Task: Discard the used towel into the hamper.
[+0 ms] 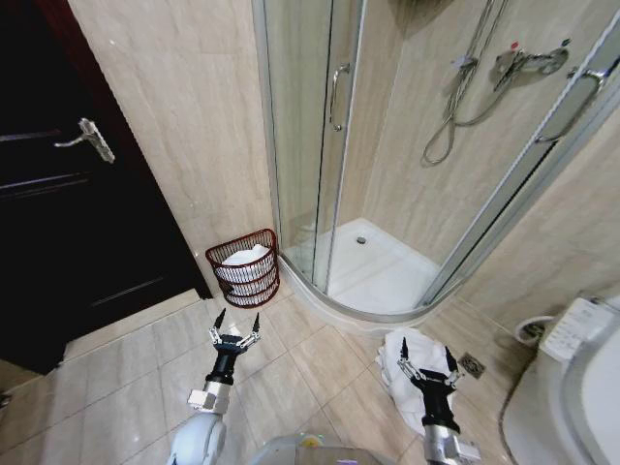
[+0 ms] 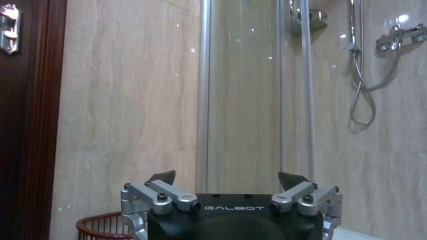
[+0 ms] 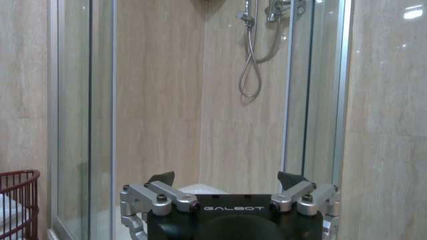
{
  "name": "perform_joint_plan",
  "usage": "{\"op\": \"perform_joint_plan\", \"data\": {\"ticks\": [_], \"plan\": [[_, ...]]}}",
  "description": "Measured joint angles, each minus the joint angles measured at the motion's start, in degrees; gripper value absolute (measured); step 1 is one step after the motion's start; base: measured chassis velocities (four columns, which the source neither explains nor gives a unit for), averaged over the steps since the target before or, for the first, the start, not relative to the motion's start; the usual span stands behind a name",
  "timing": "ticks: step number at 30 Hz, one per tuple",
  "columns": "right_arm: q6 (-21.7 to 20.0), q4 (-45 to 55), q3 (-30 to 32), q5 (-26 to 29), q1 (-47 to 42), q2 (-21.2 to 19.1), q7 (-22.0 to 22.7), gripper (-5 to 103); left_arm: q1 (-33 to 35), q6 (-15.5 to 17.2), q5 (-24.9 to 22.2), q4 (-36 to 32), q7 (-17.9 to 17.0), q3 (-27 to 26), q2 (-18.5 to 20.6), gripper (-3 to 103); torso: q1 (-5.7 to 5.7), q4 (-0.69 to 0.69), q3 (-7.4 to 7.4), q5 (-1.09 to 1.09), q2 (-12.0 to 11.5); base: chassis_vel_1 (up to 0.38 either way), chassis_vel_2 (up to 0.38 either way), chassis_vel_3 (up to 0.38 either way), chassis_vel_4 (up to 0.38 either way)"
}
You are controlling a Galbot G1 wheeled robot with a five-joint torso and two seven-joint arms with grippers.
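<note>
Towel [image 1: 405, 373]: soft, light heap on floor; pinch a top fold | hamper [image 1: 244, 267]: by wall | left pincer [image 1: 235, 328], right pincer [image 1: 425, 369]: wide open, empty

A home bathroom: a glass-walled corner shower [image 1: 387, 145] with chrome hose and mixer [image 1: 523, 63], beige tiled walls, a white toilet [image 1: 572, 387], a dark wooden door [image 1: 58, 194].

The hamper [image 1: 244, 267] is dark reddish-brown wire with white cloth inside, and a white towel [image 1: 407, 373] lies crumpled on beige floor tiles [image 1: 136, 378]. The door [image 1: 68, 194] is near-black brown; the walls [image 1: 184, 116] are veined beige.
</note>
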Motion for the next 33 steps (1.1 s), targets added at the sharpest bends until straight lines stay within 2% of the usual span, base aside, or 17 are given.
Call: {"op": "perform_joint_plan", "data": {"ticks": [9, 16, 22, 33], "plan": [[-0.05, -0.77, 0.07, 0.89, 0.59, -0.31, 0.00, 100, -0.56, 0.05, 0.54, 0.91, 0.09, -0.09, -0.43, 100, -0.87, -0.01, -1.24, 0.00, -2.11, 0.000, 0.000, 0.000, 0.000], [-3.20, -0.33, -0.06, 2.57, 2.73, -0.37, -0.97, 100, 0.27, 0.64, 1.85, 0.86, -0.05, -0.52, -0.94, 100, -1.78, 0.00, -2.39, 0.00, -4.18, 0.000, 0.000, 0.000, 0.000], [-4.37, 0.14, 0.64, 2.62, 2.34, -1.00, -1.58, 100, 0.07, 0.59, 1.21, 1.27, -0.29, -0.89, -0.85, 100, -2.36, -0.01, -3.20, 0.00, -5.56, -0.017, -0.018, -0.018, -0.020], [-4.22, -0.06, 0.81, 2.61, 2.29, -0.57, -1.51, 100, -0.63, 0.58, 0.91, 1.70, -0.35, -0.76, -0.63, 100, -3.33, -0.01, -4.71, 0.00, -8.05, -0.086, -0.080, -0.079, -0.080]]}}
